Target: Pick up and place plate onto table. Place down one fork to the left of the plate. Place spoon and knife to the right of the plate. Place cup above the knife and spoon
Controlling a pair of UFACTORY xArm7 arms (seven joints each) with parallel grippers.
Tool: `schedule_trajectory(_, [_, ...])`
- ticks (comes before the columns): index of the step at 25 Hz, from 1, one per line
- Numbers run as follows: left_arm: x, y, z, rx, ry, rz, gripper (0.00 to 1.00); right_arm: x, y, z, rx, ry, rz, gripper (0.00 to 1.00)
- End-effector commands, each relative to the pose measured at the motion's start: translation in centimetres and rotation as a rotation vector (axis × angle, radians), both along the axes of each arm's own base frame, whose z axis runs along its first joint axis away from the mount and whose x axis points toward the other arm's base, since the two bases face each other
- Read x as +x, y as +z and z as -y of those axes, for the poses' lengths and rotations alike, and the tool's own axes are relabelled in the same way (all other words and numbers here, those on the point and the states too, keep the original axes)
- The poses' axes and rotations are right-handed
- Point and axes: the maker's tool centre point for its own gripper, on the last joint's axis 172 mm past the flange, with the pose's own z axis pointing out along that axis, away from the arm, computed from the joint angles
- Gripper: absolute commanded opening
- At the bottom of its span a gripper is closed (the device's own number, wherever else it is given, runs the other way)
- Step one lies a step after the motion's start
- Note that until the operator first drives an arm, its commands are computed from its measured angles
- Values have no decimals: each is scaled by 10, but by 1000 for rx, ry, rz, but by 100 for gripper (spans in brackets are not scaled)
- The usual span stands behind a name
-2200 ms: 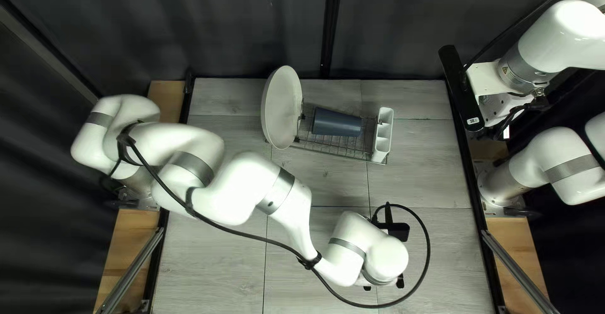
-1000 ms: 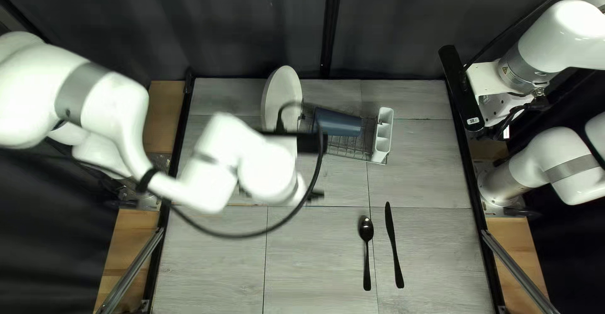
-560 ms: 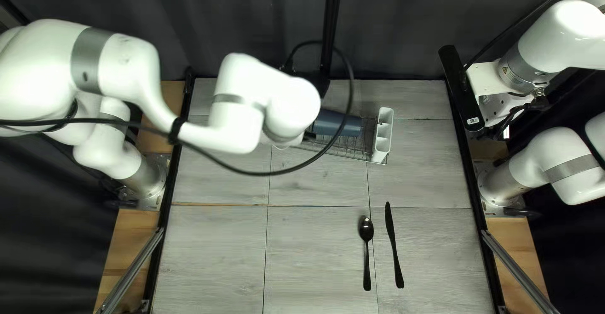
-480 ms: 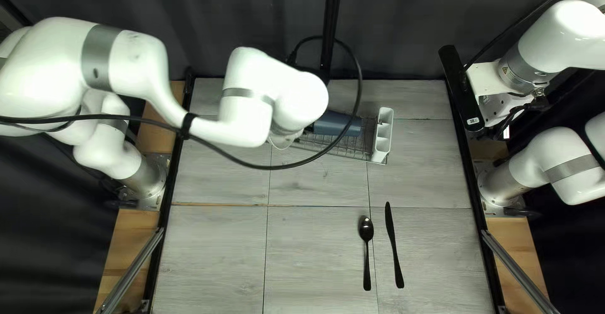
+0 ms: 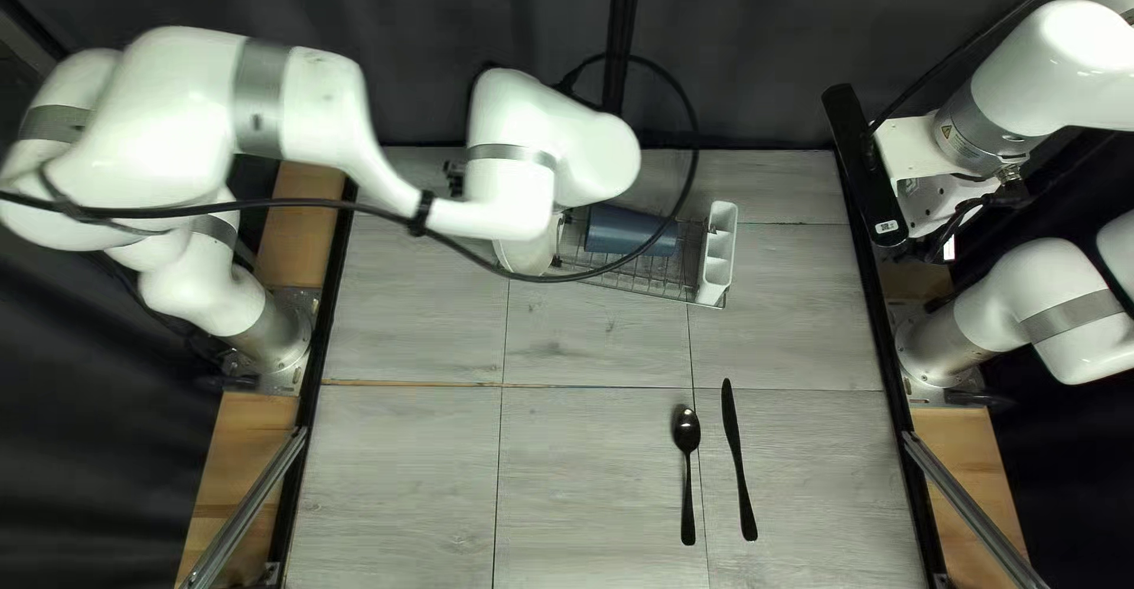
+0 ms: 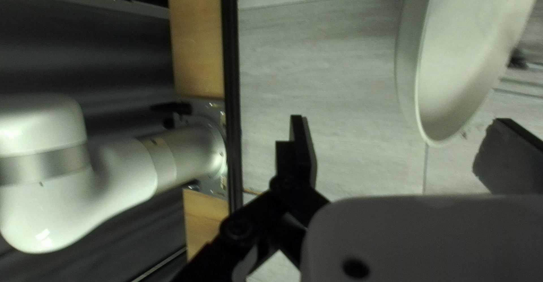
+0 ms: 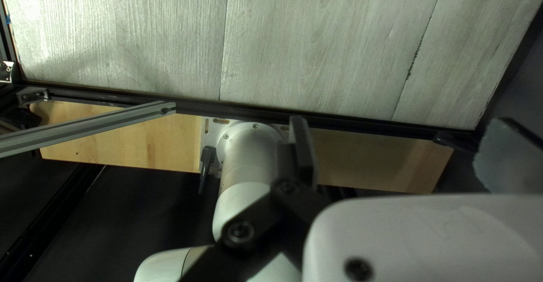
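In the top left view my left gripper (image 5: 454,176) is mostly hidden beneath its wrist, over the plate (image 5: 527,254) at the rack's left end. By the left wrist view, the left gripper (image 6: 403,126) is open, nothing between its fingers, and the white plate (image 6: 472,56) stands on edge ahead. A blue cup (image 5: 630,231) lies sideways in the wire rack (image 5: 638,280). Nearer the table's front, a black spoon (image 5: 686,431) lies left of a black knife (image 5: 738,459). My right gripper (image 5: 949,241) hangs by the right edge; the right wrist view shows the right gripper (image 7: 403,128) open and empty.
A white cutlery holder (image 5: 717,255) is fixed at the rack's right end. The left arm's black cable loops over the cup and rack. Black rails (image 5: 310,382) edge the table, with the arm bases beside them.
My left arm has swung from above the spoon and knife back to the plate, uncovering both utensils, and lately drifted slightly right and toward the far edge. The right arm is unmoved.
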Motion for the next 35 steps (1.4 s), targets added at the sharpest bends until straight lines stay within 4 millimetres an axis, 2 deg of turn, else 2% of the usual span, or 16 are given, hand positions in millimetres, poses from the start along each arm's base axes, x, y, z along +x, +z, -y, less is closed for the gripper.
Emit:
schedule_trajectory(1, [-4, -7, -9, -5, -24, -68, 100, 0, 0, 0, 0, 0, 0, 100])
schedule_trajectory(11, [0, -30, -24, 13, -30, -194, 100, 0, 0, 0, 0, 0, 0, 100])
schedule_trajectory(19, [4, -34, -30, 80, 61, -229, 100, 0, 0, 0, 0, 0, 0, 100])
schedule_trajectory(21, [4, -36, -31, 73, 59, -235, 94, 0, 0, 0, 0, 0, 0, 100])
schedule_trajectory(25, [-4, -37, -33, 56, 51, -243, 100, 0, 0, 0, 0, 0, 0, 100])
schedule_trajectory(27, [-4, -37, -32, 48, 45, -244, 94, 0, 0, 0, 0, 0, 0, 100])
schedule_trajectory(29, [-6, -35, -31, 42, 41, -246, 93, 0, 0, 0, 0, 0, 0, 100])
schedule_trajectory(30, [-6, -35, -31, 40, 41, -247, 86, 0, 0, 0, 0, 0, 0, 100])
schedule_trajectory(32, [-8, -38, -32, 34, 38, -251, 83, 0, 0, 0, 0, 0, 0, 100])
schedule_trajectory(33, [-9, -38, -32, 32, 37, -252, 71, 0, 0, 0, 0, 0, 0, 100])
schedule_trajectory(34, [-13, -37, -34, 34, 42, -252, 65, 0, 0, 0, 0, 0, 0, 100])
schedule_trajectory(35, [-15, -37, -34, 37, 46, -253, 65, 0, 0, 0, 0, 0, 0, 100])
